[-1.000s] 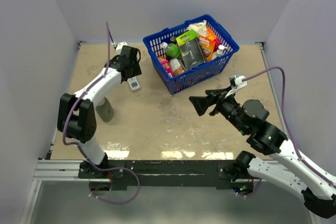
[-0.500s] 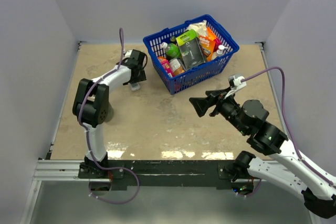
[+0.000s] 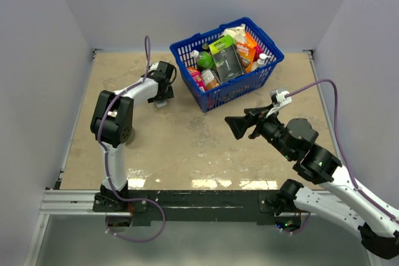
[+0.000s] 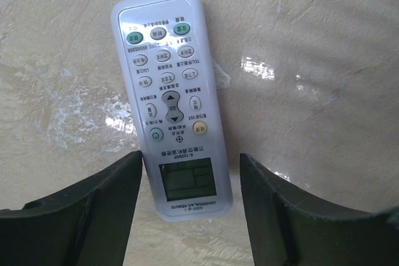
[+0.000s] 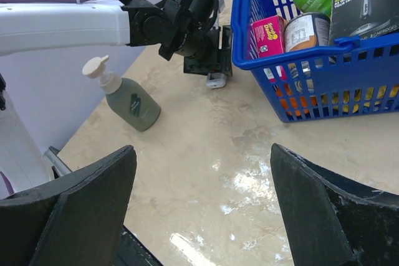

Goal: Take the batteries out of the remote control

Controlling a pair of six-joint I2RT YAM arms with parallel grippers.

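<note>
Blue basket (image 3: 240, 93) holds groceries (image 3: 225, 59), remote control (image 4: 171, 104) lying outside.

At the low end of the white remote control (image 4: 171, 101), in the middle of the left wrist view, tiny upside-down words say "UNIVERSAL A/C REMOTE". The yellow letters on the pink box (image 5: 269, 34), at the top of the right wrist view, are too blurry to read.

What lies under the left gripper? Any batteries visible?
The remote lies buttons-up on the table, its display end between the left gripper's open fingers. Its back faces down, hidden, so no batteries can be seen.
</note>
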